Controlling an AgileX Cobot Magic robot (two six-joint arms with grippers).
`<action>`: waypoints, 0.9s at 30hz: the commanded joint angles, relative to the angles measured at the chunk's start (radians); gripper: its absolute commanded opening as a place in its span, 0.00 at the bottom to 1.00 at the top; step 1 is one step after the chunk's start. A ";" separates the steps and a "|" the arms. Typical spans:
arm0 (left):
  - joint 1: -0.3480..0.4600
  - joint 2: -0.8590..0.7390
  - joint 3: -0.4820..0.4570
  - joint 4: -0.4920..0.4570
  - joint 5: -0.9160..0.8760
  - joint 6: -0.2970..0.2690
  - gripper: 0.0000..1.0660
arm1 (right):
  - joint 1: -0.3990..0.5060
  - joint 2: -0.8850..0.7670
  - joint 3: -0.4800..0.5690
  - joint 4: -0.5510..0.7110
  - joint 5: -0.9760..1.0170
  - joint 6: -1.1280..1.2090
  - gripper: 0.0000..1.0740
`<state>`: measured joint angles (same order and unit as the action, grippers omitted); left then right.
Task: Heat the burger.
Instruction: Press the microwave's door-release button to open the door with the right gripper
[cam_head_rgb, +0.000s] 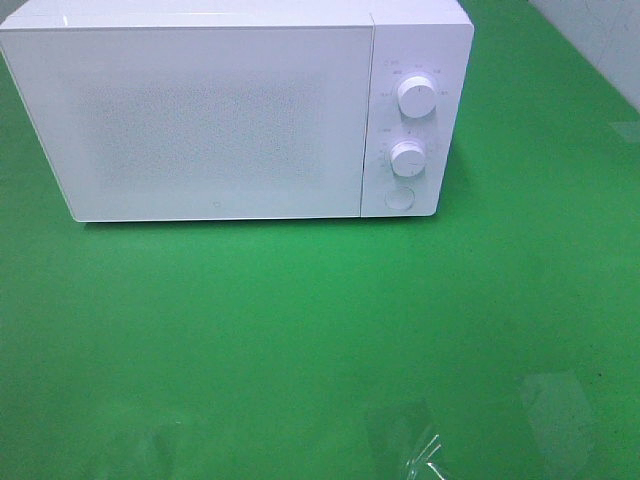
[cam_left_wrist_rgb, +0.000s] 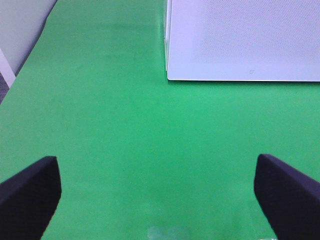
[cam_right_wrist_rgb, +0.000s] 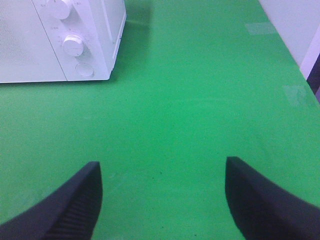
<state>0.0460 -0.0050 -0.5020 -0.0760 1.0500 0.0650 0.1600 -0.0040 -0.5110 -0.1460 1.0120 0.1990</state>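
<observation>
Burger is nowhere in view; whether it lies behind the shut door of the boxy white microwave oven (cam_head_rgb: 220, 120) cannot be told. Facing the microwave's left corner, the left gripper (cam_left_wrist_rgb: 157, 192) hovers spread wide, empty. Facing its two round white dials (cam_head_rgb: 416, 97) and round door button (cam_head_rgb: 400, 197), the right gripper (cam_right_wrist_rgb: 165, 197) is likewise spread and empty. The next move probably calls for pressing that button or turning a dial.

You can't see inside the white box-shaped microwave oven (cam_head_rgb: 425, 40); its closed speckled door (cam_head_rgb: 220, 120) hides the cavity. Print around its round white knobs (cam_head_rgb: 416, 97) is too small to read. The left gripper (cam_left_wrist_rgb: 155, 162) and right gripper (cam_right_wrist_rgb: 162, 165) show only black fingers (cam_left_wrist_rgb: 30, 195) cropped by frame edges.
</observation>
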 joint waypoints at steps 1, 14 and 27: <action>0.004 -0.021 0.003 -0.005 -0.008 -0.002 0.91 | -0.007 -0.027 0.001 -0.001 -0.004 0.007 0.62; 0.004 -0.021 0.003 -0.005 -0.008 -0.002 0.91 | -0.007 0.048 -0.021 -0.008 -0.184 0.007 0.62; 0.004 -0.021 0.003 -0.005 -0.008 -0.002 0.91 | -0.007 0.302 0.073 -0.004 -0.567 0.007 0.62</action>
<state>0.0460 -0.0050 -0.5020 -0.0760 1.0500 0.0650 0.1600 0.2950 -0.4420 -0.1460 0.4850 0.1990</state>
